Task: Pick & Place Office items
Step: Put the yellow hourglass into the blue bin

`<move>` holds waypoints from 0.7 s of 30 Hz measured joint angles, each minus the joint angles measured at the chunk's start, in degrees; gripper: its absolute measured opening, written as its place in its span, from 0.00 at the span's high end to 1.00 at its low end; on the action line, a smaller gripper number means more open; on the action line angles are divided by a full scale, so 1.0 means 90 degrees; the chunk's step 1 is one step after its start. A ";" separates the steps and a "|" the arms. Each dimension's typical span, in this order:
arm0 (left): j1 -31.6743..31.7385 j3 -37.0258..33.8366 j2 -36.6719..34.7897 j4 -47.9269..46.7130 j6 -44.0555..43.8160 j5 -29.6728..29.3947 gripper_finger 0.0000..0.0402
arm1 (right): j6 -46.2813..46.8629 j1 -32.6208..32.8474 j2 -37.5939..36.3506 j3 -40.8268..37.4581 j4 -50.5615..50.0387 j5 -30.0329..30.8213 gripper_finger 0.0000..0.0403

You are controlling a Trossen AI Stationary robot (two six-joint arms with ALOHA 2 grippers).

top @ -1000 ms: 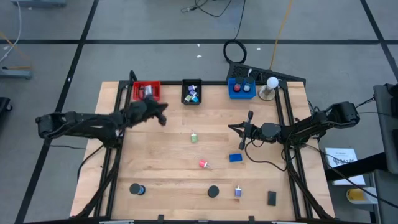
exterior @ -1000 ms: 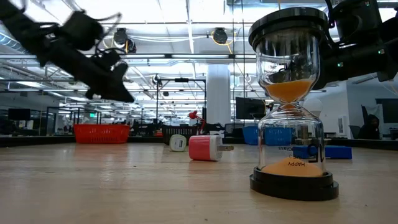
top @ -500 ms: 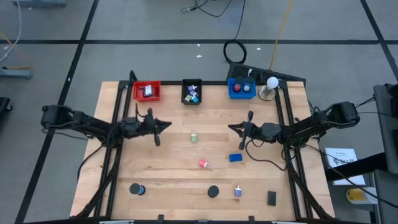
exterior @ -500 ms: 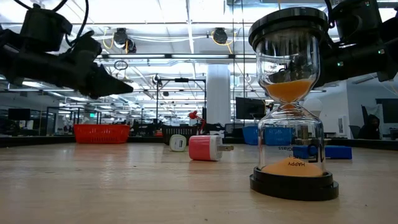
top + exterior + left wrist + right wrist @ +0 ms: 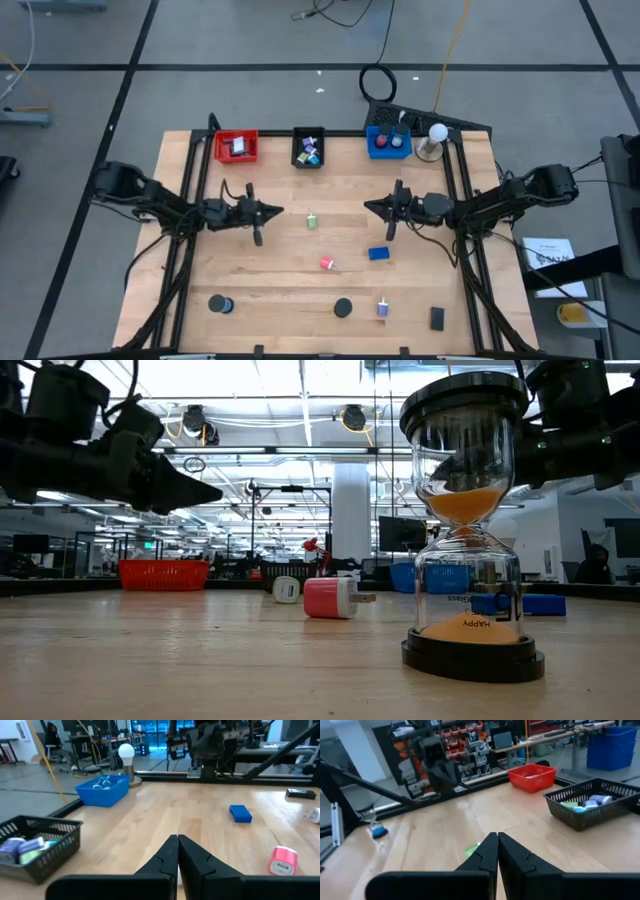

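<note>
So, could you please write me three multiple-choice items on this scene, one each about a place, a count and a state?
1. Where does the red tray stand?
A. at the table's far edge, on the left arm's side
B. at the near edge
C. in the middle of the table

2. How many trays line the far edge?
A. one
B. three
C. five

3. How are the left gripper's fingers?
A. wide open
B. shut on a blue block
C. shut and empty

Answers:
1 A: the high view shows it at the far edge, left of the black tray.
2 B: red, black and blue tray stand in a row.
3 C: the left wrist view shows the fingers meeting with nothing between.
</note>
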 joint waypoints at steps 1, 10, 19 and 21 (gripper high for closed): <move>0.0000 0.0083 0.0169 0.0048 -0.0043 0.0000 0.96 | -0.0003 0.0001 0.0004 0.0000 0.0134 -0.0008 0.99; -0.0104 0.1110 0.1322 0.0128 0.0584 0.0033 0.99 | 0.0086 0.0481 0.0506 0.0106 0.1075 -0.0699 0.99; -0.0271 0.1083 0.1328 0.0035 0.0361 0.0017 0.93 | -0.0248 0.1473 0.0449 0.0959 -0.1789 0.1507 0.98; -0.0277 0.1080 0.1331 -0.0090 0.0351 0.0017 0.93 | -0.0196 0.1611 0.0452 0.1306 -0.2728 0.1840 0.96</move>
